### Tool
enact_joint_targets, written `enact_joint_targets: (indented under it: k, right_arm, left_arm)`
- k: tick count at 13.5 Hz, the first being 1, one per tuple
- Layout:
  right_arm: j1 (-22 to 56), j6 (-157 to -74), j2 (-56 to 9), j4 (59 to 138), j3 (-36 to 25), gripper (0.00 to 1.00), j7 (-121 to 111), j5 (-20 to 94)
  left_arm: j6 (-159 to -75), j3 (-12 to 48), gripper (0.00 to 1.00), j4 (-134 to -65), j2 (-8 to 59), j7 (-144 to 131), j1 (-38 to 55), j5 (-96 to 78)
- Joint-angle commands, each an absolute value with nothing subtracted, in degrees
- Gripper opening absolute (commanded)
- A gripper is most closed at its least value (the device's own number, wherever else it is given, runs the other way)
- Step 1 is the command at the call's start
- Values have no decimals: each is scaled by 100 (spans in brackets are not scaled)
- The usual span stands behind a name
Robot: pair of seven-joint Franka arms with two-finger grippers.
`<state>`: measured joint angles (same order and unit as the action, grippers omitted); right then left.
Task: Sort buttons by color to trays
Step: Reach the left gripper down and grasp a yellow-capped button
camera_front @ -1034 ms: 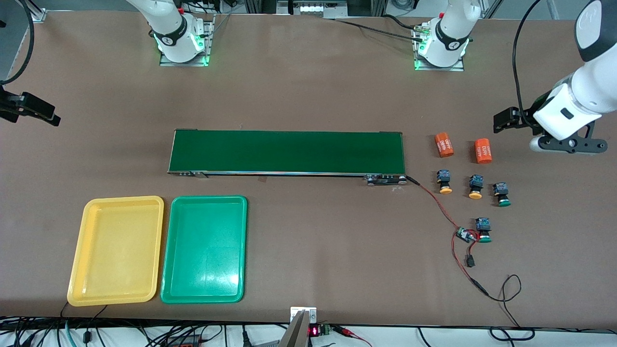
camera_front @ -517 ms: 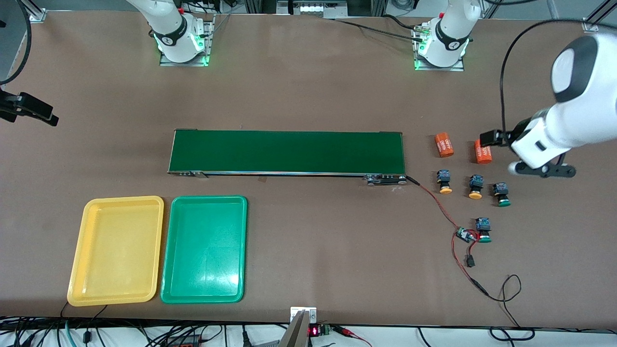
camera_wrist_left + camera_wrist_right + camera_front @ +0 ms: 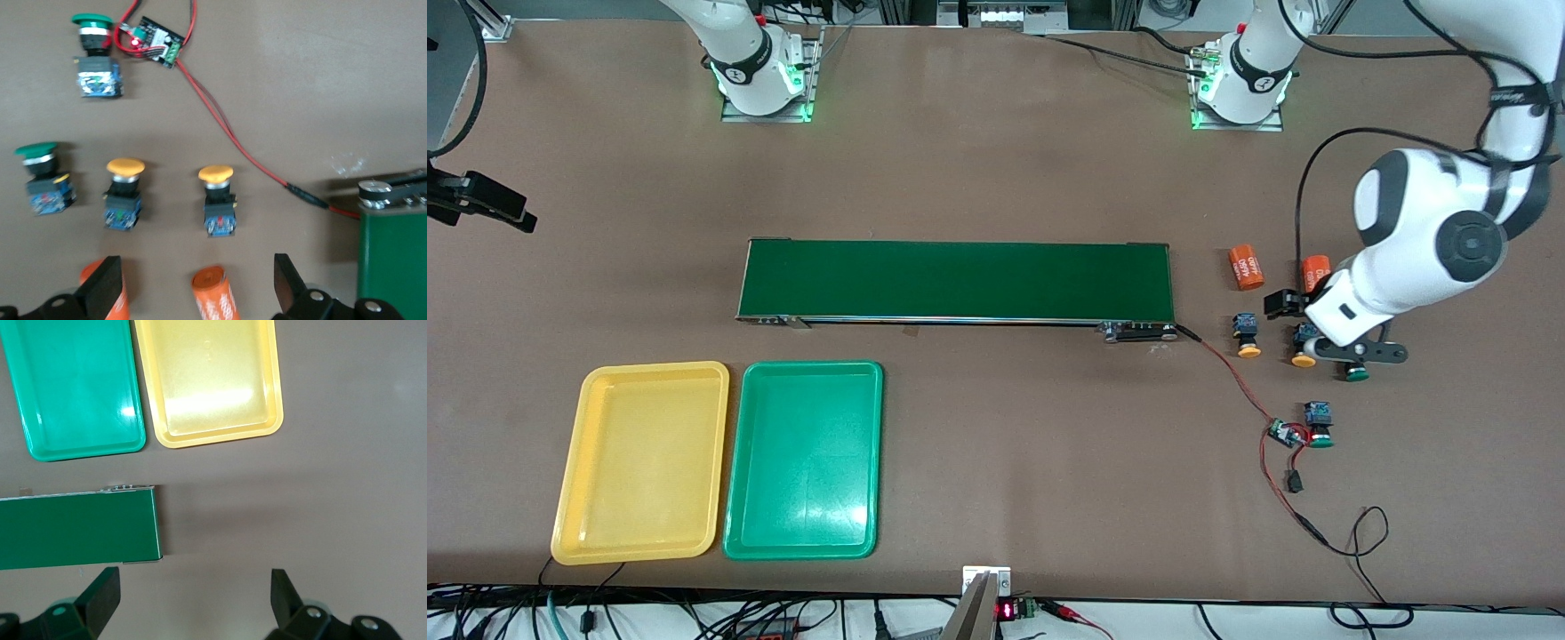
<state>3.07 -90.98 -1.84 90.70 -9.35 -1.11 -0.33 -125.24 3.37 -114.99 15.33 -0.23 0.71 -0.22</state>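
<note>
— See that? The left claw (image 3: 1325, 342) has swung in from the table's edge and now hangs right over the row of buttons, jaws spread wide, nothing in them.

— Which button is it after?

— Hard to say. Under it sit two orange-capped buttons (image 3: 125, 193) (image 3: 217, 200) and a green-capped one (image 3: 44, 177), side by side; one of the two orange cylinders (image 3: 215, 293) lies right between its fingers (image 3: 288, 283) in the wrist view. The second green button (image 3: 95, 55) is farther out, just beside the little circuit board (image 3: 155, 42) on red wires.

— And the trays?

— Yellow tray (image 3: 643, 460) and green tray (image 3: 804, 459), side by side, well away at the right arm's end, with the green belt (image 3: 957, 280) in between. Both bare.

— The other arm?

— The right claw (image 3: 193, 600) waits, open too, over bare table by the belt's end.

— So nothing sorted yet.

— No, all four still lie on the table. I'd guess this is the approach for the first pick, and it needs to drop on one cap without nudging its neighbours.
</note>
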Motion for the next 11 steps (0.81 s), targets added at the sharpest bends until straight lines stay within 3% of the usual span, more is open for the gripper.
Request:
enact_joint_targets:
  k: [1,4,8,10,11]
  right_arm:
    - [255,-9149,-79,9167,-914,100,-141,-18]
    - [246,-9149,-79,9167,-914,100,-141,-18]
    - [246,-9158,-88,9167,-914,100,-141,-18]
    - [246,-9158,-88,9167,-914,100,-141,-18]
    - [255,-9132,-79,9167,-914,100,-141,-18]
  left_arm:
    - [-13304,352,99,-11995,1617,-88,105,26]
    - [-14218,352,97,-12462,1906,-88,158,26]
    - [-14738,352,94,-12533,2320,-105,158,26]
    - [-14845,352,88,-12551,2443,-123,158,26]
    - [-14888,352,79,-12542,2513,-123,158,26]
